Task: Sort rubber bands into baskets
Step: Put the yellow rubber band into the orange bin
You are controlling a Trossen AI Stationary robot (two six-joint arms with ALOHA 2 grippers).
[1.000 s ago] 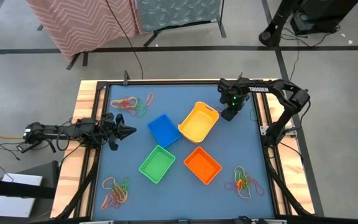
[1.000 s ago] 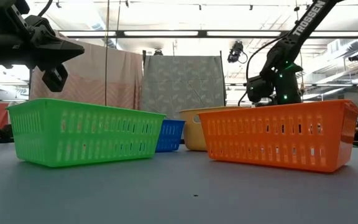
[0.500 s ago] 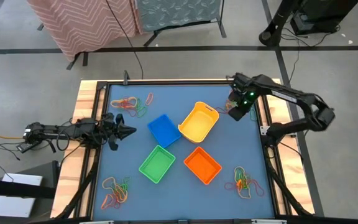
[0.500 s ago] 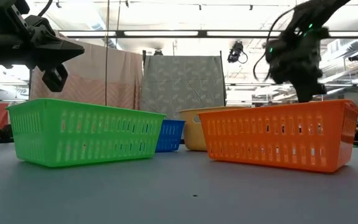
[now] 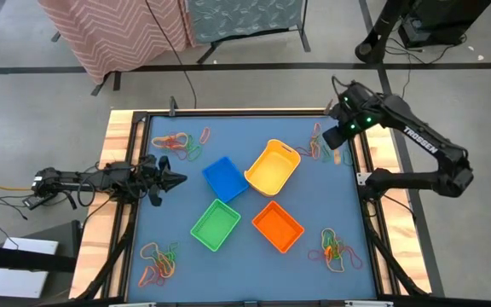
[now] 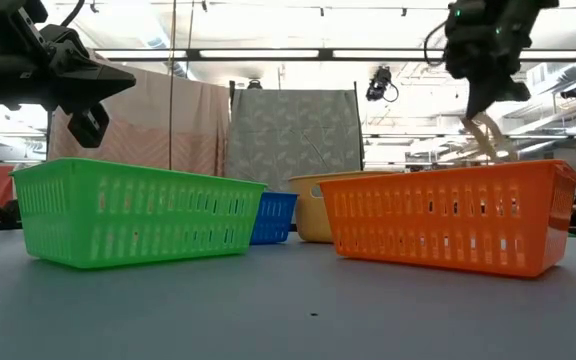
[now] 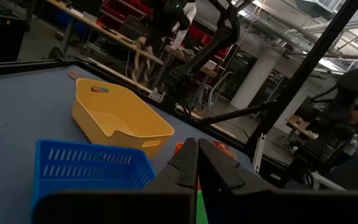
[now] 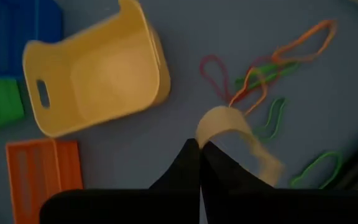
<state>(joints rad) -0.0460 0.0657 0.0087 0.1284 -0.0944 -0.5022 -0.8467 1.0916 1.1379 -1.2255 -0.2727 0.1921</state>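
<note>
Yellowish rubber band [image 8: 229, 124] is pinched in right tool [image 8: 199, 148], raised beside yellow basket [image 5: 273, 166] | low: band [image 6: 485, 135] dangles; slip possible from thin grip | left wrist: left tool [image 7: 196, 163] pressed together, idle near blue basket [image 7: 92, 171].

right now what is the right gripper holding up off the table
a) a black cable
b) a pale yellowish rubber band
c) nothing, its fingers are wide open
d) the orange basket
b: the right gripper is shut on a pale yellowish rubber band that loops out from its tips above the rubber band pile, beside the yellow basket; the low view shows the band dangling under it.
</note>
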